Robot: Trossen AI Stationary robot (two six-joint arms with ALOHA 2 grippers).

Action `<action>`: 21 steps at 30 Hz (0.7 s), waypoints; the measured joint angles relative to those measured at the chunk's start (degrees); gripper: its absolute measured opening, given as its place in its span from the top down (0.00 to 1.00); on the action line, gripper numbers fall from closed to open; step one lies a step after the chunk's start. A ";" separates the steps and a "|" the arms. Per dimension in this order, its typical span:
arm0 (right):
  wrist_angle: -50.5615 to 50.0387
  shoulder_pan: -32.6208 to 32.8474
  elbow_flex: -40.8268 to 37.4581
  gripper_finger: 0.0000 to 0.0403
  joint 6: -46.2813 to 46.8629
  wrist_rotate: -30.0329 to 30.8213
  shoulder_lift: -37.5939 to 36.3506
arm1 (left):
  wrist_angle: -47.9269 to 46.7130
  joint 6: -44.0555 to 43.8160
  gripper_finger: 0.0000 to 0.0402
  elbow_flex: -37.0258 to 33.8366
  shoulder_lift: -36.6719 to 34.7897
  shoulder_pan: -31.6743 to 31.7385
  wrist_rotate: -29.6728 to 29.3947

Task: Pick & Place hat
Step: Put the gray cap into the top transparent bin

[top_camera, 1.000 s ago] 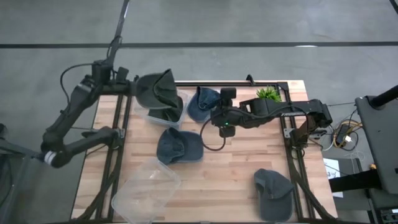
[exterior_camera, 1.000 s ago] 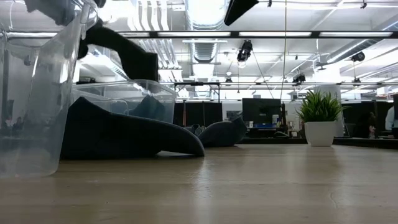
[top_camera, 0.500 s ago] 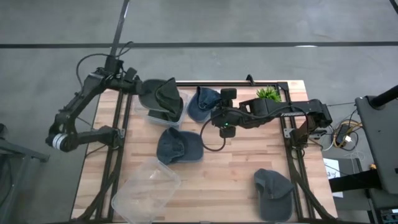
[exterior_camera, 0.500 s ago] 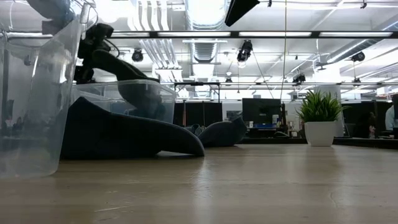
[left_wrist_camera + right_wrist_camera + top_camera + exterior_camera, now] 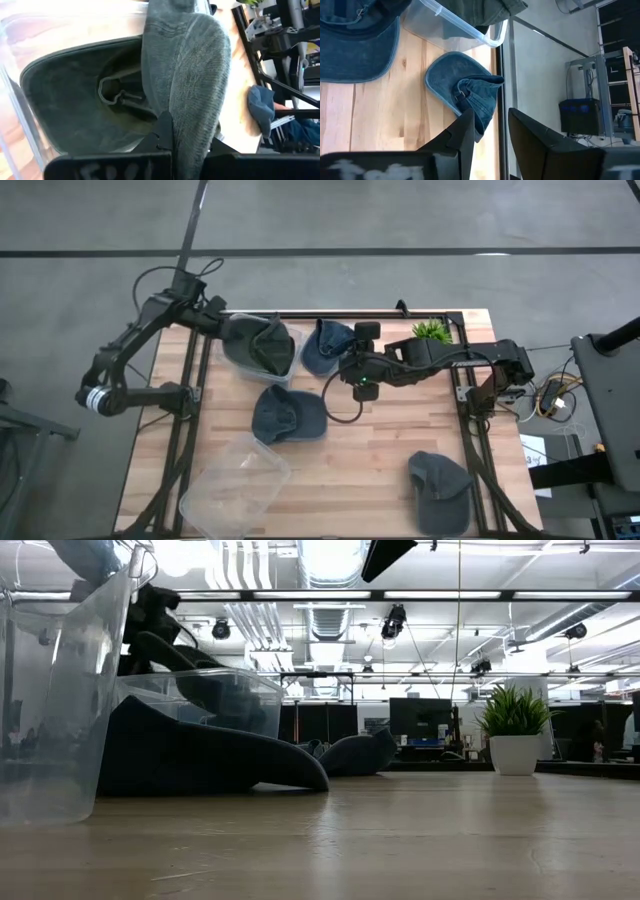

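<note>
My left gripper [image 5: 220, 328] [image 5: 187, 137] is at the far left of the table, shut on a dark green hat [image 5: 262, 342] that lies in a clear bin [image 5: 243, 363] [image 5: 200, 698]. Under it in the bin, the left wrist view shows a dark hat interior with a strap buckle [image 5: 112, 95]. My right gripper [image 5: 345, 368] [image 5: 492, 132] is open, its fingers well above the level of a blue hat [image 5: 325, 345] [image 5: 465, 92] that lies on the table next to the bin. They do not touch it. My left gripper pinches a fold of the green hat's cloth [image 5: 192, 112] between its two fingers [image 5: 162, 132], coming from the table's left side and slanting down over the bin's rim. The hat reaches away from the fingers and rests in the bin.
A blue-grey hat [image 5: 288, 415] [image 5: 200, 755] lies mid-table and another [image 5: 440, 490] near the right front corner. A second clear bin [image 5: 235, 478] [image 5: 55, 690] sits at the near left. A potted plant [image 5: 432, 330] [image 5: 515, 730] stands at the far right.
My left gripper has come down, still shut on the green hat. The hat, held up above the bin a second ago, has sunk into the bin and now lies across it.
</note>
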 joint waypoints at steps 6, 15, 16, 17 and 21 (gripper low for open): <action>0.04 -0.11 0.00 0.71 0.13 0.02 0.00 | 2.25 0.72 0.99 0.03 -1.45 0.00 4.04; 0.04 -0.11 0.00 0.73 1.27 0.03 0.00 | 2.74 -1.06 0.99 -0.19 -0.50 0.07 4.87; 0.07 -0.11 0.00 0.73 1.47 0.04 0.00 | 0.73 -0.01 0.99 -0.26 -0.01 0.04 4.74; 0.07 -0.11 0.00 0.73 1.49 0.04 0.00 | -0.78 0.95 0.99 -0.26 0.56 0.03 4.40; 0.07 -0.11 0.00 0.72 1.31 0.04 0.00 | -3.00 2.77 0.99 -0.28 2.58 0.00 -0.83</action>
